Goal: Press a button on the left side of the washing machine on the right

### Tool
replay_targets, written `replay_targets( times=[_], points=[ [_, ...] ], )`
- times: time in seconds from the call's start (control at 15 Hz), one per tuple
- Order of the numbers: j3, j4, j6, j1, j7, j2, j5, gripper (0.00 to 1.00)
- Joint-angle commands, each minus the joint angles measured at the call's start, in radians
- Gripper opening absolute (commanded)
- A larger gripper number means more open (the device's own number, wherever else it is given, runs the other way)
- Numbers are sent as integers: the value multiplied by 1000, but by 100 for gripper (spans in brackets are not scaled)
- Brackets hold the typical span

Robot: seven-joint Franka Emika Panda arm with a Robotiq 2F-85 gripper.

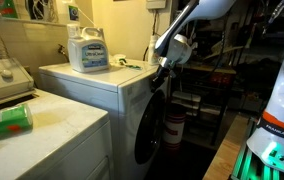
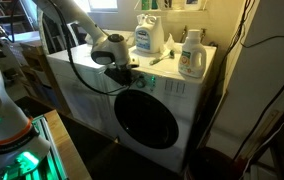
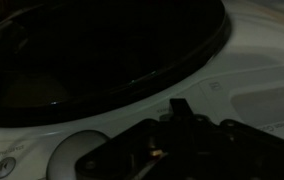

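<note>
The tall white washing machine (image 1: 100, 84) with a round dark porthole door (image 2: 147, 118) shows in both exterior views. My gripper (image 2: 122, 75) is at the left part of its control panel, at the top front edge, and also shows from the side in an exterior view (image 1: 163, 62). In the wrist view the dark door (image 3: 102, 50) fills the upper part. My gripper (image 3: 180, 108) shows as one dark fingertip against the white panel (image 3: 252, 60), so it looks shut and empty. A round control (image 3: 82, 150) lies close to it. Whether the tip touches is unclear.
Detergent bottles (image 2: 149, 38) (image 2: 191, 55) stand on the washer's top. A lower white flat-topped machine (image 1: 52, 120) beside it carries a green bottle (image 1: 7, 122). Dark shelving with cans (image 1: 177, 125) stands opposite the washer front. A wall (image 2: 272, 90) flanks the washer.
</note>
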Motion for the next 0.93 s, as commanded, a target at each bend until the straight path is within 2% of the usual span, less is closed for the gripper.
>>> replay_targets(
  times=[0.0,0.27,0.4,0.6,0.67,0.73,0.87],
  points=[
    [14,18,41,-13,-70,31,40,0],
    [25,30,76,-11,-176,23,51,0],
    [3,15,52,4,-144,17,2,0],
    [-103,-47,12,79,122,-8,-205,0],
    [-157,-62,1,119,190,-16,-261,0],
    [-238,-83,-13,182,267,-27,-314,0],
    [-365,-93,-92,283,415,-50,-420,0]
  ],
)
